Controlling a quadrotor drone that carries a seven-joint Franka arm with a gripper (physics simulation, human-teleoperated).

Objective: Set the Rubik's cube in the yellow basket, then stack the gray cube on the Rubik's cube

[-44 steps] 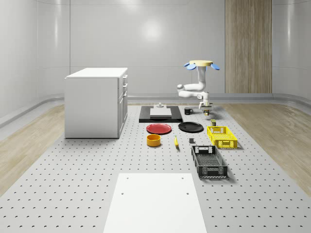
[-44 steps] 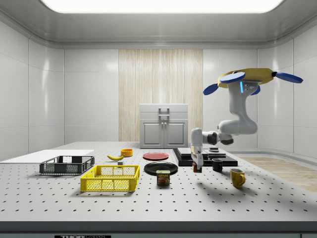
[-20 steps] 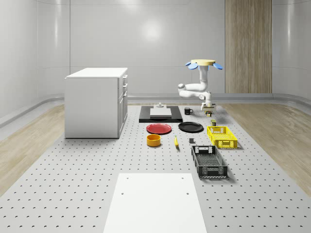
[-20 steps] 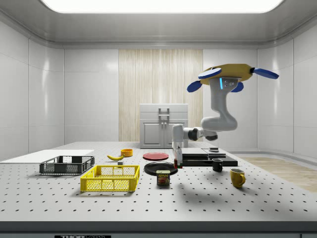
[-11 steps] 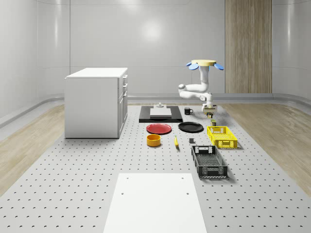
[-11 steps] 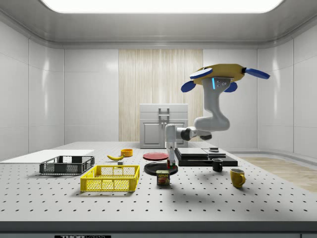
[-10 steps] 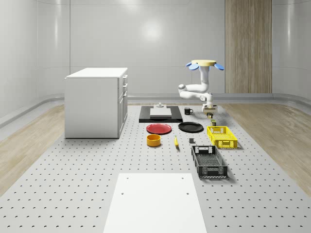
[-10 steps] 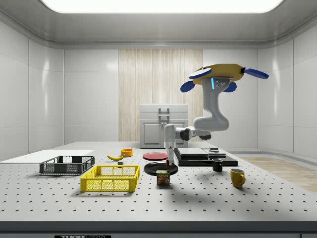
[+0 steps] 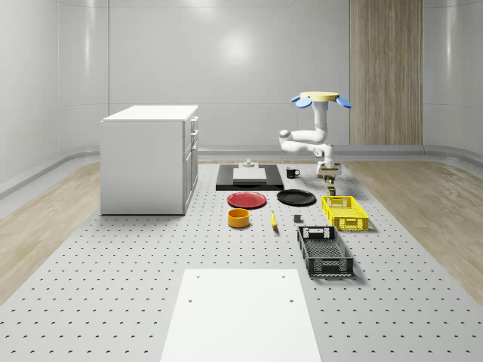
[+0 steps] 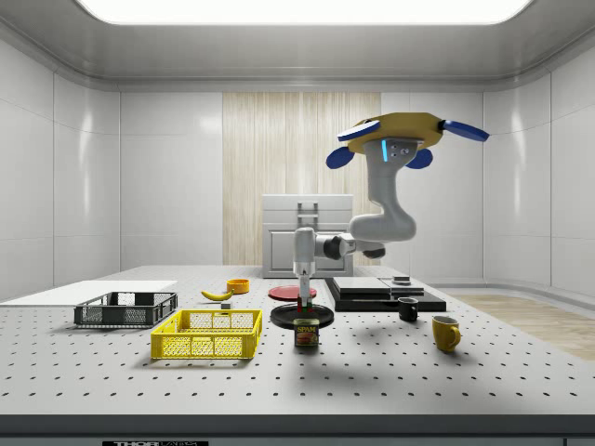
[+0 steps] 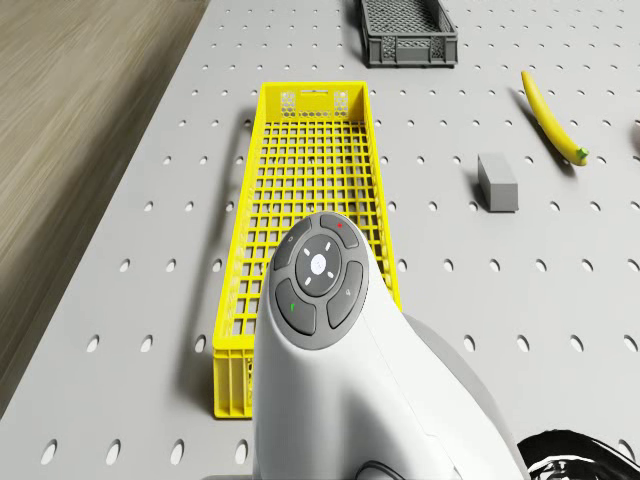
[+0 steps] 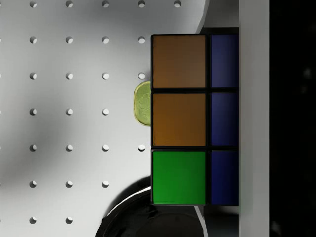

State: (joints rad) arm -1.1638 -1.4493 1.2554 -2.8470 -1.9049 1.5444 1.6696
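The Rubik's cube [image 12: 195,118] shows orange, green and blue faces in the wrist view, with a pale finger [image 12: 254,118] pressed against its side. My gripper [image 10: 304,294] is shut on the cube [image 10: 304,301] and hangs just above a food can [image 10: 307,332]. The drone [image 10: 400,130] hovers over the table, to the side view's right of the gripper. The yellow basket [image 10: 209,334] lies further to the side view's left, with nothing in it [image 11: 310,180]. The gray cube [image 11: 497,182] rests on the table beside the basket, also seen in the whole-scene view [image 9: 297,219].
A black plate [image 10: 302,316] and a red plate [image 10: 292,292] lie near the can. A black crate [image 9: 324,250], a banana [image 9: 273,219] and an orange bowl [image 9: 238,218] sit beyond the basket. Two mugs [image 10: 445,332] and a black slab [image 9: 249,177] are behind, with a white cabinet [image 9: 151,158].
The drone and arm have travelled to the side view's left with the cube held, from near the mugs to above the can, closer to the yellow basket.
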